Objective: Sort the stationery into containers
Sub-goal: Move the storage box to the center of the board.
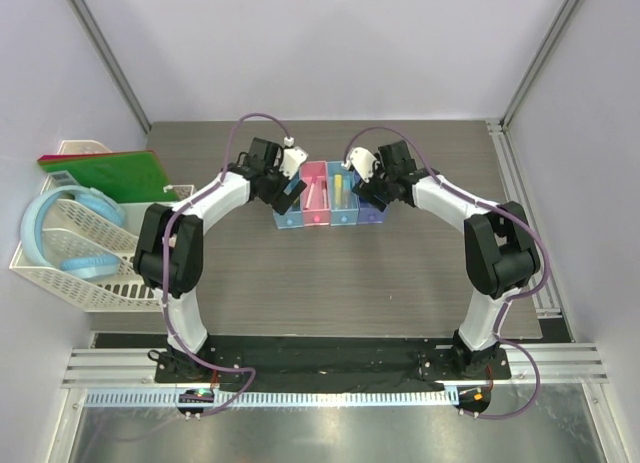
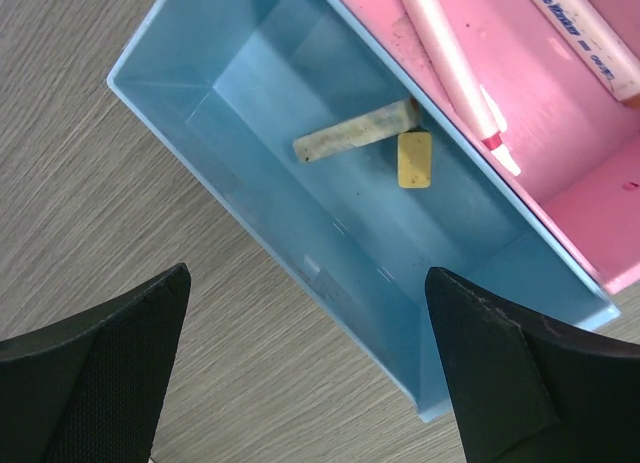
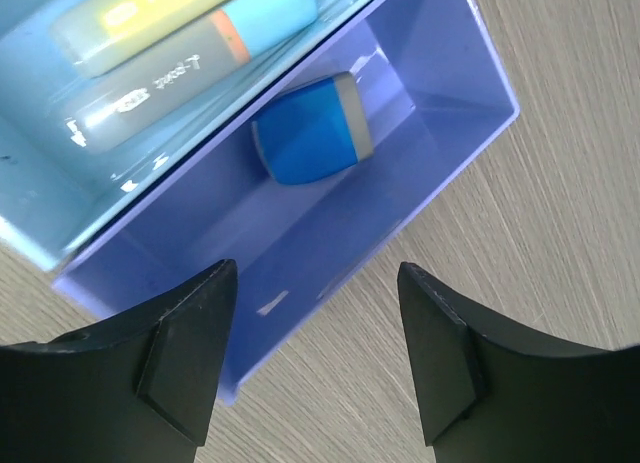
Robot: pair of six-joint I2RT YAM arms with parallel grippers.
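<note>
The containers point(image 1: 330, 221) are a row of four joined bins at mid-table. My left gripper point(image 2: 308, 273) hangs open and empty over the near edge of the left light blue bin point(image 2: 250, 183); two tan pieces point(image 2: 355, 131) lie inside. Beside it the pink bin point(image 2: 560, 183) holds two white pens point(image 2: 450, 68). My right gripper point(image 3: 317, 273) is open and empty above the near wall of the purple bin point(image 3: 430, 133), where a blue block point(image 3: 310, 128) rests. The neighbouring light blue bin point(image 3: 40, 213) holds a yellow stick point(image 3: 150, 18) and a tube point(image 3: 180, 78).
A white lattice basket point(image 1: 80, 273) at the left table edge carries a big blue hoop point(image 1: 70, 233) and a green board point(image 1: 105, 173). A metal rail point(image 1: 520, 213) runs along the right side. Walls close in behind and at both sides.
</note>
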